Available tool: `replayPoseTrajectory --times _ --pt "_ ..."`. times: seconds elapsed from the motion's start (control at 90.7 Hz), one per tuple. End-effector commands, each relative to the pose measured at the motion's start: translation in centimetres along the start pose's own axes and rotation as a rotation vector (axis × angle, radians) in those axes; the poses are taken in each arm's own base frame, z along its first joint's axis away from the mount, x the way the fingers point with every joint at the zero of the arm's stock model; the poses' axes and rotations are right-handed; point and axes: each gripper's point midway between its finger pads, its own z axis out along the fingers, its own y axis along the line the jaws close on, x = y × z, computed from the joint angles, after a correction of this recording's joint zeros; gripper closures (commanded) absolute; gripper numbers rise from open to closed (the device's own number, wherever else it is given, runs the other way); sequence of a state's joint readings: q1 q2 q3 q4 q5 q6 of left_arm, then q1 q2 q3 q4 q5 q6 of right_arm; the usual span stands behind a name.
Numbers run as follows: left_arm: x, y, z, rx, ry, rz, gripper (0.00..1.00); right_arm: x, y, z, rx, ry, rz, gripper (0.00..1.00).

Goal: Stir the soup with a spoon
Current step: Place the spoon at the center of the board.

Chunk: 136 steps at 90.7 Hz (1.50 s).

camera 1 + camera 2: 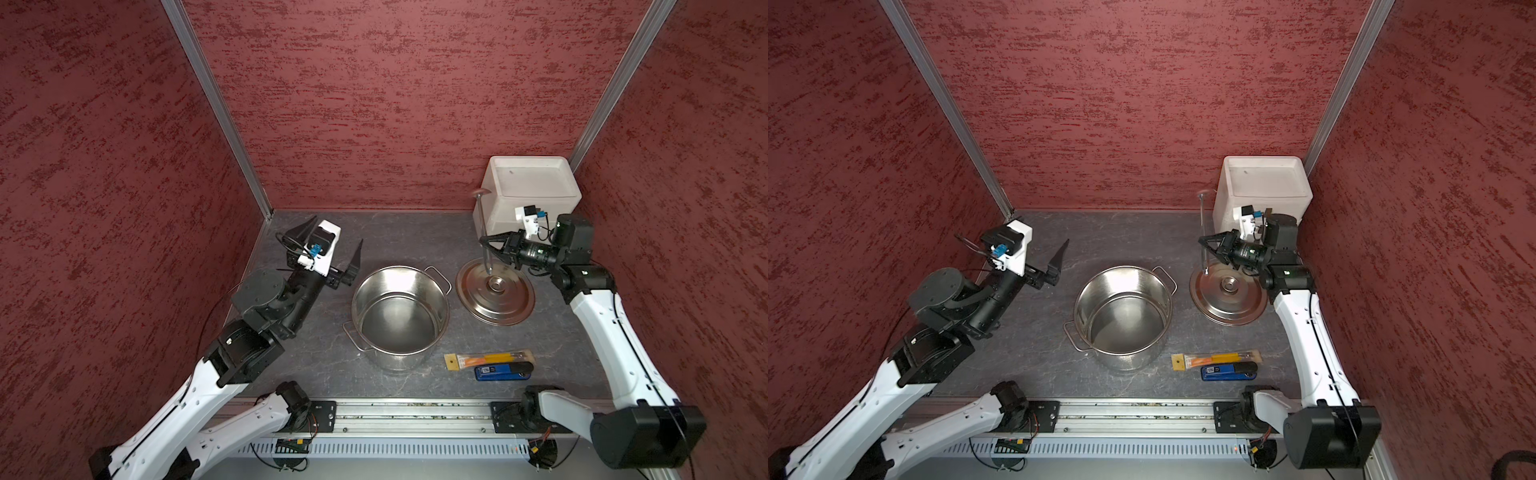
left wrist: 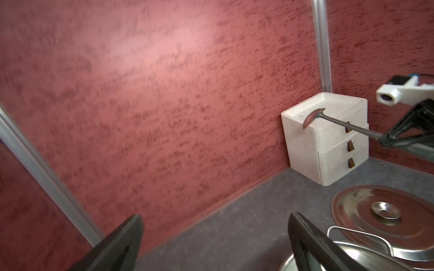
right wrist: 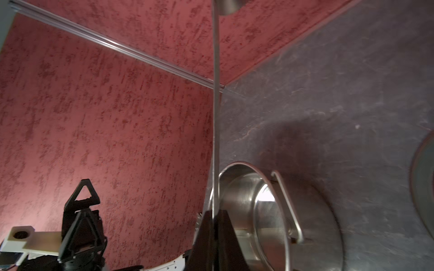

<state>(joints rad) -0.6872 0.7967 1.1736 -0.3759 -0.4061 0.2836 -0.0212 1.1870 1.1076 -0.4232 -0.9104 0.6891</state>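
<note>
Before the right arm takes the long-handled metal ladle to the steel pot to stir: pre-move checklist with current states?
1. Right gripper shut on the thin handle of the long-handled metal ladle: ok.
2. Ladle's round shiny bowl pointing down for stirring: not ok; it stands above the gripper, with the handle end below.
3. Round steel pot uncovered: ok; its flat steel lid lies beside it.
4. Left gripper clear of the pot: ok; open, empty, off to the pot's side.
5. Soup in the pot: none; only shiny metal shows.
</note>
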Motion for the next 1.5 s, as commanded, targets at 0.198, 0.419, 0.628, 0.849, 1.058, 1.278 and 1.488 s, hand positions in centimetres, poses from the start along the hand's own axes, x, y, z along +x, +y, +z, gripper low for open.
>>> replayPoseTrajectory --times 0.198,0.419,0.628,0.849,1.058,1.278,1.488 --pt "11.8 3.6 0.3 -0.118 0.529 -0.696 0.0 1.6 -8.9 4.1 0.026 0.082 -0.199 1.0" --pt "11.8 5.1 0.1 -0.179 0.518 -0.729 0.0 6.9 -13.6 8.2 0.007 0.223 -0.141 1.0" --pt "11.7 5.9 -0.2 -0.216 0.551 -0.685 0.0 9.4 -15.9 10.3 -0.004 0.248 -0.112 1.0" --pt "12.2 6.1 -0.1 -0.227 0.56 -0.674 0.0 12.4 -18.4 11.8 0.016 0.322 -0.078 1.0" --pt "13.9 6.5 0.4 -0.259 0.602 -0.634 0.0 13.4 -20.7 11.7 0.109 0.345 -0.059 0.94" --pt "15.7 7.0 0.7 -0.279 0.606 -0.549 0.0 13.3 -22.5 11.2 0.227 0.346 -0.042 0.82" --pt "18.5 7.2 0.6 -0.294 0.618 -0.45 0.0 12.4 -22.3 10.6 0.283 0.329 -0.083 0.76"
